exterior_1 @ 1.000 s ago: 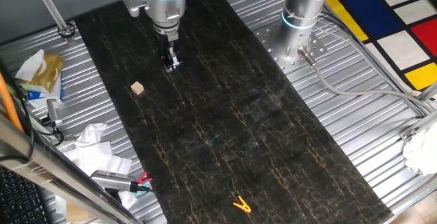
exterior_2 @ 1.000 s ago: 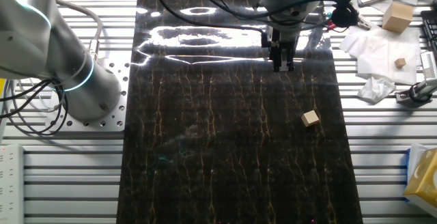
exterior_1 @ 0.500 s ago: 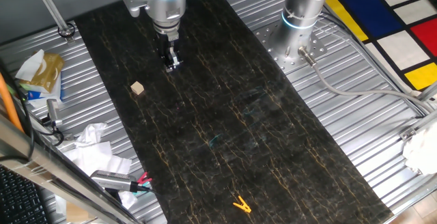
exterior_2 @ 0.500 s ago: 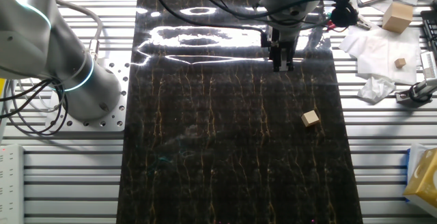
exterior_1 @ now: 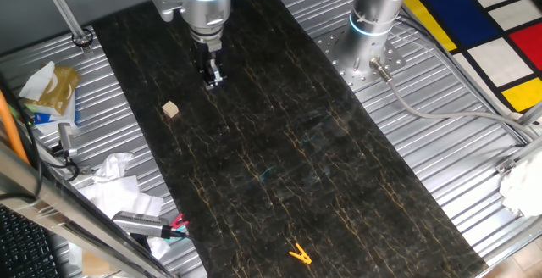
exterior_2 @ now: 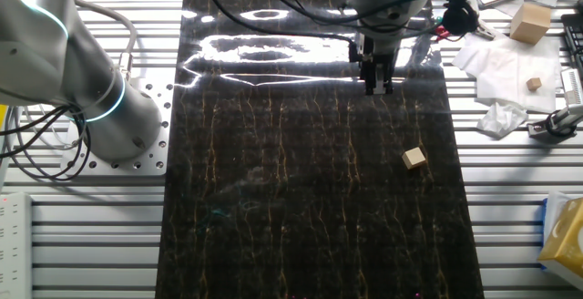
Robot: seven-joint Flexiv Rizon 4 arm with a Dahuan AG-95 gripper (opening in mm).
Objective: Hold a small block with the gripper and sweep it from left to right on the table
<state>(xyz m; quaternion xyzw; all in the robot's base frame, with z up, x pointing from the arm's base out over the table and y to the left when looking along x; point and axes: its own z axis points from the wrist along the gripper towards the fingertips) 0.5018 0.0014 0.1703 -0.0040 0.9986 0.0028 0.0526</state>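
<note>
Task not started: gripper [exterior_1: 214, 80] hovers empty, fingers nearly together, over tabletop [exterior_1: 279, 142]. Small wooden block [exterior_1: 171, 109] lies loose at its 8 o'clock, apart. Grasp and sweep both left.

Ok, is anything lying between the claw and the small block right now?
No. Both fixed views show only bare table between the claw and the small block. The block sits apart from the claw, untouched.
</note>
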